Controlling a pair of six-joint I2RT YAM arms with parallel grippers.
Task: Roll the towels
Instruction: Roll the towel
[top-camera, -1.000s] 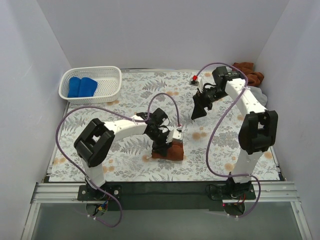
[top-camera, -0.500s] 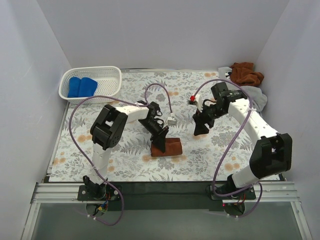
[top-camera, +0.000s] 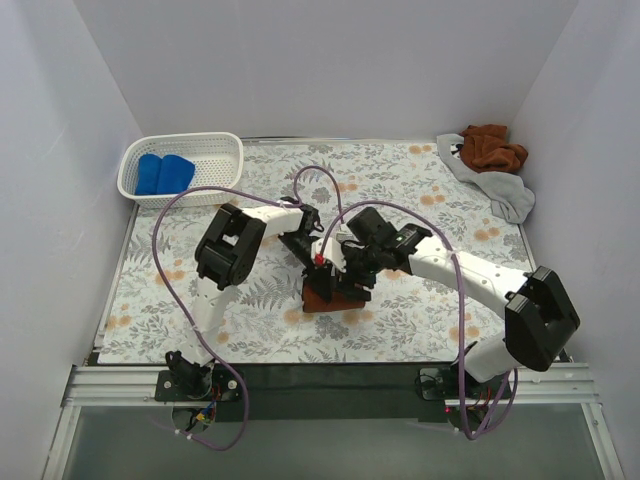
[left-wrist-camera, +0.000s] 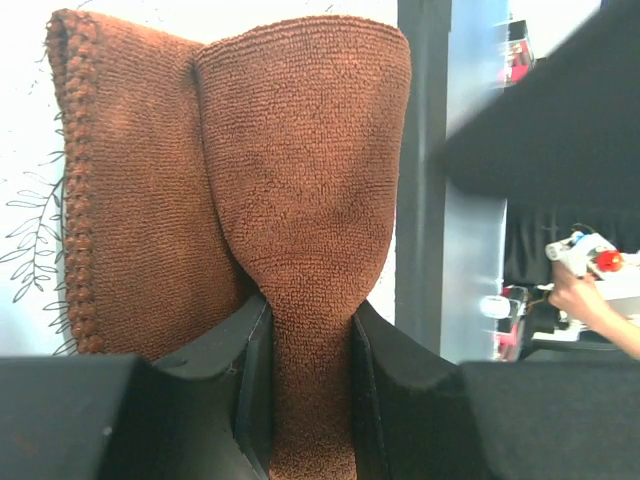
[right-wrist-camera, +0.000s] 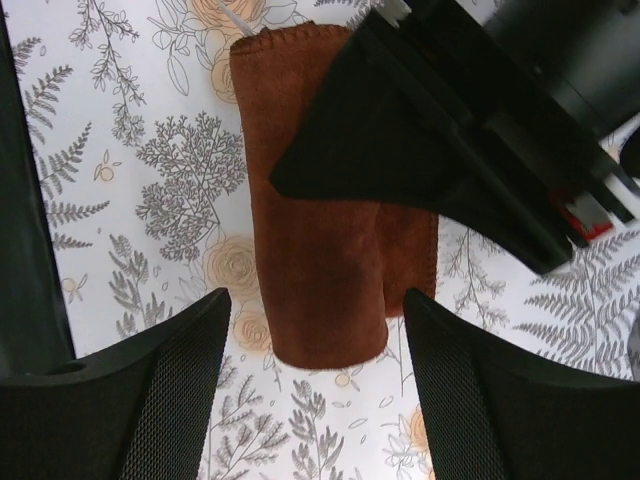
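Brown towel: one fold pinched in left gripper, jaws narrow; right gripper above it, jaws wide, straddling its end.

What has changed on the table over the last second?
The right gripper swung from the far right, down and left, and now hovers open over the rust-brown towel. The left arm's elbow lifted away from the near edge, while the left gripper stayed clamped on that towel's fold. That towel, the blue towels in the basket and the corner pile did not move.
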